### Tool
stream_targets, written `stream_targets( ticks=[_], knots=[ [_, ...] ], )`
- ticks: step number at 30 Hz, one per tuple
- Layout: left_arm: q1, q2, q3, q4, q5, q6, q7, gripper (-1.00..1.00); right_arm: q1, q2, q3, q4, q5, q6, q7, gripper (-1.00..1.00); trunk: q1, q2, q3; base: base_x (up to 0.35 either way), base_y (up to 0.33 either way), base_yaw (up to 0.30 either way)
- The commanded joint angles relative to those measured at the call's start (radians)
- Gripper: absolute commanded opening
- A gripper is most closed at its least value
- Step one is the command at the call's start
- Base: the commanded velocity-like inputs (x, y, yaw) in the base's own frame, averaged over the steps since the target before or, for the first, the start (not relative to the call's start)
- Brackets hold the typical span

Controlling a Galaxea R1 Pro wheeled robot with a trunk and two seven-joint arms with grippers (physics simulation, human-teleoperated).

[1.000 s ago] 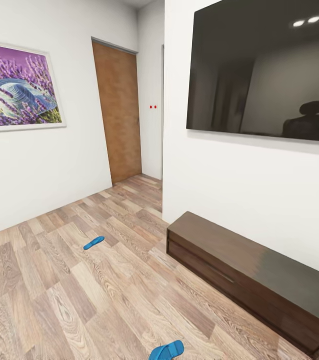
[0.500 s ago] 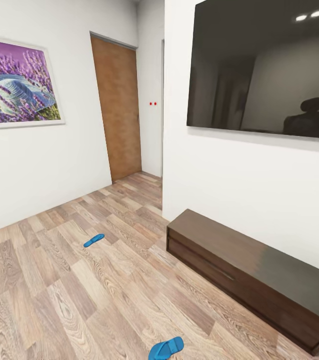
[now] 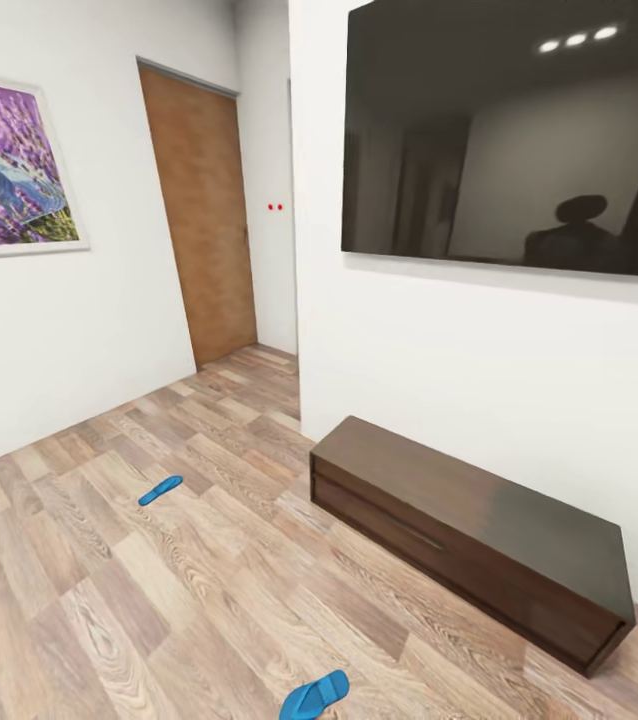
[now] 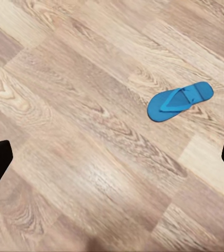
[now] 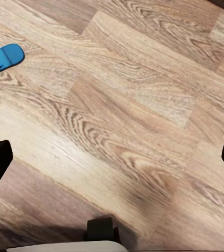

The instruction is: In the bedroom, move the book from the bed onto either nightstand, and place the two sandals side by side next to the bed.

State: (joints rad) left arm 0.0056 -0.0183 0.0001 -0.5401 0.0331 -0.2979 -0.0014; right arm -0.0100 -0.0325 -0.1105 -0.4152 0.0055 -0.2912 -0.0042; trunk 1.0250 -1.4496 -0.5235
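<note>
Blue sandals [image 3: 315, 695] [image 3: 160, 490] lie flat, well apart, on the plank floor [image 3: 159, 600] off the long cabinet [image 3: 459, 520]; light, floppy, so I'd pinch a sole edge. Both tools [image 4: 112, 157] [image 5: 112, 157] gape wide, empty.

Wood-plank floor [image 3: 209, 590] with two sandals [image 3: 160, 490] [image 3: 315, 695], cabinet [image 3: 469, 530]

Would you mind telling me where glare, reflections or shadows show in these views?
Head view: the dark wall screen mirrors three ceiling lights and a dim silhouette; the long low cabinet has a pale sheen on its top. Left wrist view: soft glare on the floor planks away from the sandal. Right wrist view: a dark shadow crosses the floor at the near edge.
</note>
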Motion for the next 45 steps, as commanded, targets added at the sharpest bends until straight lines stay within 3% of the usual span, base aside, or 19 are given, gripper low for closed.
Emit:
stream_targets(
  ticks=[1, 45],
  knots=[
    [0.001, 0.000, 0.000, -0.001, 0.003, -0.001, 0.000, 1.00, -0.001, 0.000, -0.001, 0.001, 0.001, -0.003, 0.000, 1.00, 0.000, 0.000, -0.001, 0.000, 0.000, -0.279],
    [0.001, 0.000, 0.000, -0.001, 0.003, -0.001, 0.000, 1.00, -0.001, 0.000, -0.003, 0.001, 0.001, -0.003, 0.000, 1.00, 0.000, 0.000, -0.001, 0.000, 0.000, -0.265]
  ],
)
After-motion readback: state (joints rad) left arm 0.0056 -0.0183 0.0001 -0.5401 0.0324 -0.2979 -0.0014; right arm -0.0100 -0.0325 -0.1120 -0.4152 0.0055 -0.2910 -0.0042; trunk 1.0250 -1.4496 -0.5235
